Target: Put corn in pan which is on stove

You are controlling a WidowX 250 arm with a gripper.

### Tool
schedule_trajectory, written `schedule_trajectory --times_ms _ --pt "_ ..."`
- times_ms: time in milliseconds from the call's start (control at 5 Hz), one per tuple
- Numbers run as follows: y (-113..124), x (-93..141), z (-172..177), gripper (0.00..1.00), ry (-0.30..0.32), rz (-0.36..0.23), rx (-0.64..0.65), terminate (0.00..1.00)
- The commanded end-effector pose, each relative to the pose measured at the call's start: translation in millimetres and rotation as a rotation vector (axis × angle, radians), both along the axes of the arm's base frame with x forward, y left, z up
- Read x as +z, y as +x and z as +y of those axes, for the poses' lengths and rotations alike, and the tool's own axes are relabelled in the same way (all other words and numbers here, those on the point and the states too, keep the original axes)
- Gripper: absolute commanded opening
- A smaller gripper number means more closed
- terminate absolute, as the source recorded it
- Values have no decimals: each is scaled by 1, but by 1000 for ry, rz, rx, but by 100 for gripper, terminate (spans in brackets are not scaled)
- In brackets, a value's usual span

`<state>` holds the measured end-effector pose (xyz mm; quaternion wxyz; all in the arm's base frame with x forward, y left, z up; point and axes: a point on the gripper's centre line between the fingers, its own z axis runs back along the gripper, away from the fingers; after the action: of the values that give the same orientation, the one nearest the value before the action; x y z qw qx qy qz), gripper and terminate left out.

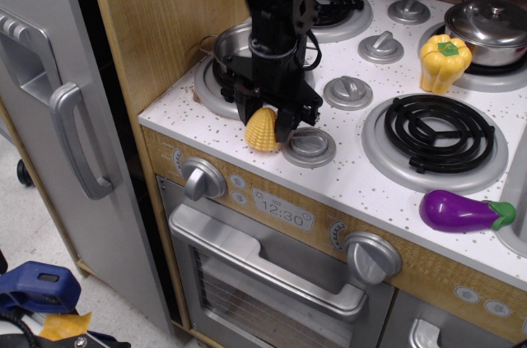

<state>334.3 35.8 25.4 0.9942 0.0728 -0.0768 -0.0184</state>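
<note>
The yellow corn (262, 131) sits between my black gripper's (267, 122) fingers at the front left of the white speckled stove (354, 163). The jaws are closed on its upper part, and its rounded lower end shows below them. It hangs at or just above the stove top, beside a grey knob (308, 146). The steel pan (232, 45) stands on the left front burner right behind the gripper. My arm hides most of the pan.
A yellow bell pepper (445, 62) and a lidded steel pot (490, 29) stand at the back right. A purple eggplant (463, 211) lies at the front right. A black coil burner (440, 132) is right of centre. A wooden wall (156, 27) rises left of the pan.
</note>
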Motion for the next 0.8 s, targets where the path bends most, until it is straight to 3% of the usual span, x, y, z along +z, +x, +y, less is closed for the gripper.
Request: schedule_trajectory --times_ms 0,400,600 --pt "14 50 12 0 75 -96 -53 0" --pt "54 67 25 0 187 -136 -167 0" --pt "67 64 32 0 173 -151 -198 0"
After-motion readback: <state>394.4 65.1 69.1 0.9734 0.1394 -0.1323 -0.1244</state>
